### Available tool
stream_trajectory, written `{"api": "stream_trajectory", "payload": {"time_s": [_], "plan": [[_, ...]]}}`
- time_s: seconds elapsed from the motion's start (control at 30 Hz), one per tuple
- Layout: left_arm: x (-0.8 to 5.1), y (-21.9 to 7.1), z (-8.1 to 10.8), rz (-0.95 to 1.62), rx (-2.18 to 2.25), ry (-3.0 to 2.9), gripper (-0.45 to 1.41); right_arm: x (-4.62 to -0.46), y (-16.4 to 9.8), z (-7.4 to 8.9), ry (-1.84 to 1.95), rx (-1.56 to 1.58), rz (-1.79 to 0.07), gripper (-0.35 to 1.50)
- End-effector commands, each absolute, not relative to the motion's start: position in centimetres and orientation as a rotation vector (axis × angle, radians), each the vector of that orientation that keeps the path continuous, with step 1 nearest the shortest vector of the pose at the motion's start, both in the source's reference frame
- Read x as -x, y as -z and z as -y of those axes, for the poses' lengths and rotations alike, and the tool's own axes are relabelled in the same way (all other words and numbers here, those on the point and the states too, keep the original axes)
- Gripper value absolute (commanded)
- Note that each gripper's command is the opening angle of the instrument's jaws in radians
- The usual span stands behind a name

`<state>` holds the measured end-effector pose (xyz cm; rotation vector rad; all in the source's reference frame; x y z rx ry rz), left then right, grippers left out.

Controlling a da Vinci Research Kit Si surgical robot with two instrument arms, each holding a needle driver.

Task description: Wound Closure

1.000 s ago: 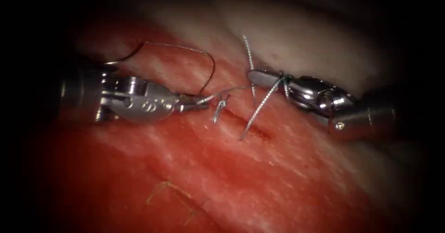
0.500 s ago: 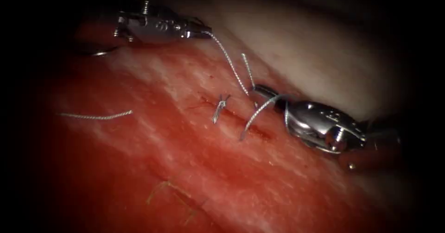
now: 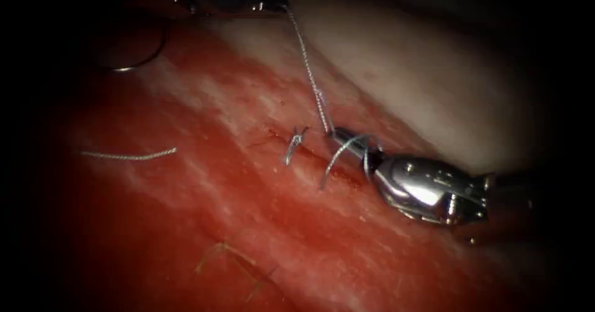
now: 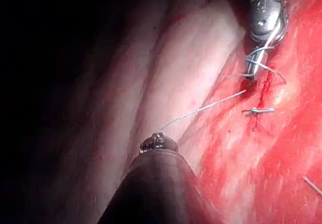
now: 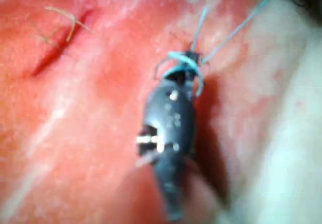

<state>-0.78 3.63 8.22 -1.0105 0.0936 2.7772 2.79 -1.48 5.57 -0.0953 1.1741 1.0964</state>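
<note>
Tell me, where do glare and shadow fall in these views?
Endoscope view: dark surround, left tool in shadow holding taut thread; glare on right tool, shut on looped thread; needle glints, lying on tissue left of the cut. Left wrist view: shaft dark, tissue strongly lit.

Silver tool [image 3: 356,151], screws, dark shaft [image 4: 158,191]

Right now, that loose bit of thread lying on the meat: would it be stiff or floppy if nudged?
Probably floppy and very light: the cut end of thread lies in a gentle wave on the tissue. It looks twisted and fine, so it would likely cling to the wet surface rather than roll.
</note>
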Motion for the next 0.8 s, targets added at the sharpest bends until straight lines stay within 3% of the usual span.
{"api": "stream_trajectory", "payload": {"time_s": [0.03,0.47,0.8], "plan": [[0.84,-8.3,-3.7,-0.093,1.013,-2.774,-0.45,-2.83,-5.6,1.6,-1.095,0.09,-1.174,-0.35],[0.95,-8.7,-4.3,-0.088,1.009,-2.746,-0.45,-2.88,-5.4,2.1,-1.048,0.041,-1.143,-0.35],[0.92,-9.0,-4.7,-0.113,1.006,-2.723,-0.45,-2.91,-5.3,2.1,-0.85,-0.128,-1.296,-0.35]]}}
